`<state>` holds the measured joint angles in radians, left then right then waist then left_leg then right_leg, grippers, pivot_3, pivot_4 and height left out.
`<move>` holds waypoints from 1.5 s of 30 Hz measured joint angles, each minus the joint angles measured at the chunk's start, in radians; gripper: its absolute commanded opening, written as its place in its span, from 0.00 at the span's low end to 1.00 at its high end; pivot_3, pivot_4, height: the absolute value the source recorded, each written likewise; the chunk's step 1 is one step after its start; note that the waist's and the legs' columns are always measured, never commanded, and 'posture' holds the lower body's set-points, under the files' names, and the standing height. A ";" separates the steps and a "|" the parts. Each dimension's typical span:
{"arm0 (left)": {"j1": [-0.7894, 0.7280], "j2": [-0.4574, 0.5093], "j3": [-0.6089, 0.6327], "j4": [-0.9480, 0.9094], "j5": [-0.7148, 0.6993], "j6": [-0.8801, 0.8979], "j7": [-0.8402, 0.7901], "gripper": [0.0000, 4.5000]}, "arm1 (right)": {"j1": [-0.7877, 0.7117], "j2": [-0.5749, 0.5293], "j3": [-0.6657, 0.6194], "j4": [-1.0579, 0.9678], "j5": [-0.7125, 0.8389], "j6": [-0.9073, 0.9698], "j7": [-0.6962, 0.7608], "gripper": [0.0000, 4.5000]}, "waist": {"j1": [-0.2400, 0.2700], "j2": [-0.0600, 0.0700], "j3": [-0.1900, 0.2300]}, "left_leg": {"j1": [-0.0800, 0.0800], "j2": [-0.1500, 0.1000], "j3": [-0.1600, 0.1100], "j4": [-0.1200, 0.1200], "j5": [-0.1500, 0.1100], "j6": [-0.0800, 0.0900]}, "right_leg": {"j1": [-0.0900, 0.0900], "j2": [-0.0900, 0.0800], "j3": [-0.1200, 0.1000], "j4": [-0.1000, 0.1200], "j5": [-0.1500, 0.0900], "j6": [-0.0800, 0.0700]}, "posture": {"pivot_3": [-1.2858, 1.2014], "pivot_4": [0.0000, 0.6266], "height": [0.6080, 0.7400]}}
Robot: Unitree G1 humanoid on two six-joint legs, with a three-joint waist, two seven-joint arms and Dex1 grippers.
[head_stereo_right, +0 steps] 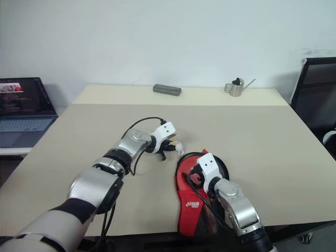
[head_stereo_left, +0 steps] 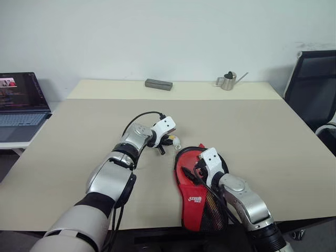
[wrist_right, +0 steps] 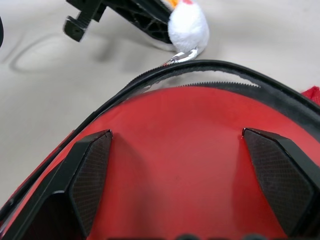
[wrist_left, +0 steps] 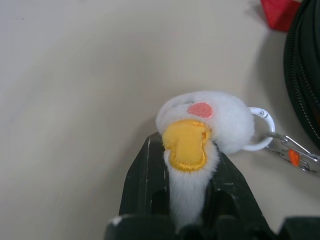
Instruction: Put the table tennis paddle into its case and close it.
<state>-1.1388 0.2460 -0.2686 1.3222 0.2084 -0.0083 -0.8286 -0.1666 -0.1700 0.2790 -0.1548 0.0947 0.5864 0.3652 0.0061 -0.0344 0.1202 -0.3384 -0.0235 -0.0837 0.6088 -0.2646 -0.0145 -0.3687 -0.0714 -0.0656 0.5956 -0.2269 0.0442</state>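
At frame center, the left gripper (head_stereo_left: 169,139) clenches the charm (wrist_left: 205,122); pull steadily along the case (head_stereo_left: 199,202) rim while the open right gripper (head_stereo_left: 198,170) steadies it.

The charm (wrist_left: 202,120) is fluffy white plush with a stitched yellow patch — its clip (wrist_left: 292,150) shiny metal; the case (wrist_right: 180,165) is smooth red, edged with black zip — on a matt desk (head_stereo_left: 79,131).
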 measured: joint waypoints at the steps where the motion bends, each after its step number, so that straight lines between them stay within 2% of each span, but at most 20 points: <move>1: -0.007 -0.010 0.000 0.015 0.011 -0.004 0.021 0.08 | 0.000 0.000 0.001 -0.003 -0.001 0.007 -0.001 1.00 | 0.001 0.000 0.000 | 0.000 0.000 0.000 0.000 0.000 0.000 | 0.000 0.000 0.000 0.000 0.000 0.001 | 0.52 0.24 1.00; 14: -0.054 -0.054 -0.021 0.076 0.146 -0.072 0.183 0.07 | 0.046 -0.048 0.029 -0.121 0.007 0.091 0.010 1.00 | 0.004 0.003 0.005 | -0.005 0.001 0.001 0.000 -0.002 -0.003 | -0.001 -0.007 -0.002 -0.002 0.003 0.006 | 0.52 0.24 1.00; 19: -0.060 -0.062 -0.101 0.082 0.260 -0.159 0.266 0.07 | 0.079 -0.103 0.029 -0.188 0.018 0.123 0.039 1.00 | 0.009 0.002 0.006 | -0.007 0.001 0.004 0.000 -0.003 -0.005 | 0.000 -0.013 -0.005 -0.002 0.006 0.010 | 0.52 0.24 1.00; 23: -0.061 -0.078 -0.119 0.089 0.312 -0.183 0.332 0.07 | 0.087 -0.120 0.028 -0.215 0.026 0.145 0.042 1.00 | 0.013 0.002 0.007 | -0.008 0.001 0.006 0.000 -0.003 -0.006 | 0.000 -0.015 -0.008 -0.002 0.006 0.010 | 0.52 0.24 1.00; 34: -0.100 -0.131 -0.119 0.117 0.350 -0.191 0.416 0.07 | 0.139 -0.167 0.017 -0.296 0.045 0.167 0.038 1.00 | 0.020 0.001 0.014 | -0.013 0.001 0.006 0.000 -0.003 -0.006 | 0.000 -0.019 -0.016 -0.007 0.006 0.012 | 0.52 0.24 1.00; 41: -0.138 -0.178 -0.119 0.138 0.366 -0.177 0.494 0.07 | 0.182 -0.174 0.017 -0.345 0.043 0.177 0.012 1.00 | 0.021 0.004 0.020 | -0.025 0.003 0.003 0.000 -0.003 -0.006 | -0.001 -0.021 -0.031 -0.017 0.012 0.022 | 0.52 0.24 1.00; 45: -0.147 -0.195 -0.120 0.139 0.392 -0.175 0.527 0.07 | 0.192 -0.175 0.017 -0.359 0.042 0.184 -0.005 1.00 | 0.022 0.004 0.021 | -0.027 0.003 0.004 0.000 -0.003 -0.005 | 0.000 -0.026 -0.034 -0.020 0.013 0.022 | 0.52 0.24 1.00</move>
<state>-1.2858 0.0514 -0.3888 1.4608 0.6000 -0.1830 -0.3016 0.0255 -0.3446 0.2957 -0.5134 0.1363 0.7707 0.3601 0.0280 -0.0308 0.1414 -0.3654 -0.0207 -0.0800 0.6089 -0.2673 -0.0197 -0.3690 -0.0977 -0.0996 0.5760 -0.2143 0.0666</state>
